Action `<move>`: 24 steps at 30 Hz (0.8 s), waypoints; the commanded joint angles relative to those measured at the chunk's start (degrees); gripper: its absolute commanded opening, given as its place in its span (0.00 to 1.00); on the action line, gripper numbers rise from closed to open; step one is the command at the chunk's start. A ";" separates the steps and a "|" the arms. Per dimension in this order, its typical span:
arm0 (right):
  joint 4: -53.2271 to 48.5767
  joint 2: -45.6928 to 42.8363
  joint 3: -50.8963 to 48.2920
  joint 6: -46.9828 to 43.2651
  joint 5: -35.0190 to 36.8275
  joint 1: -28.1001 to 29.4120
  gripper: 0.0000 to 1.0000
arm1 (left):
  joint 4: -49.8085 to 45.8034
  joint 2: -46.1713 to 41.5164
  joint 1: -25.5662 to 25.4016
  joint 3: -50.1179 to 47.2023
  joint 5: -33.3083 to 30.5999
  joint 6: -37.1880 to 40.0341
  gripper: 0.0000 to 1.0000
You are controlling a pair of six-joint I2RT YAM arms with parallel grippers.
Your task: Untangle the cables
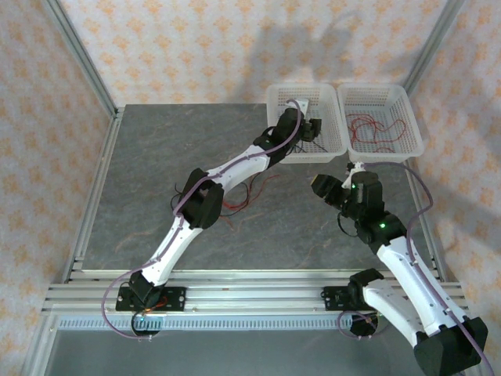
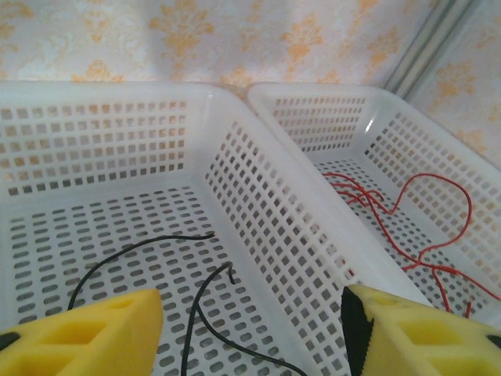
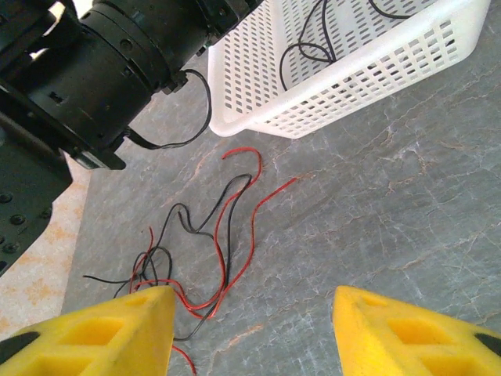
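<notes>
Grey surface carries a mixed red-and-black clump not yet sorted, black wires lie in left basket, red wires in right basket; left gripper and right gripper jaws apart, empty.

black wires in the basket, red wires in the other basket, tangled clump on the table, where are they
black wires [image 2: 156,240], left wrist view, mid-curve of the upper strand
red wires [image 2: 366,197], left wrist view, crossing strands
tangled clump [image 3: 221,243], right wrist view, paired red and black strands
</notes>
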 commanded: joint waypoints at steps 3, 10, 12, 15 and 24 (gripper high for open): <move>-1.02 0.07 0.80 -0.03 1.31 0.19 0.55 | -2.20 -7.26 -0.77 0.33 -1.92 2.30 0.66; 0.62 3.93 0.00 0.86 0.41 1.46 0.55 | 1.84 -22.98 -0.77 -17.10 -7.08 2.04 0.68; 2.38 5.38 -0.33 1.55 0.86 3.45 0.55 | 1.78 -27.89 -0.77 -22.42 -8.95 2.05 0.69; 4.71 9.07 0.00 2.71 2.74 7.61 0.55 | -0.01 -34.74 -0.77 -30.01 -11.99 1.28 0.69; 13.10 27.59 5.02 6.58 7.20 21.43 0.52 | -6.08 -54.42 -0.77 -52.73 -17.83 -4.64 0.69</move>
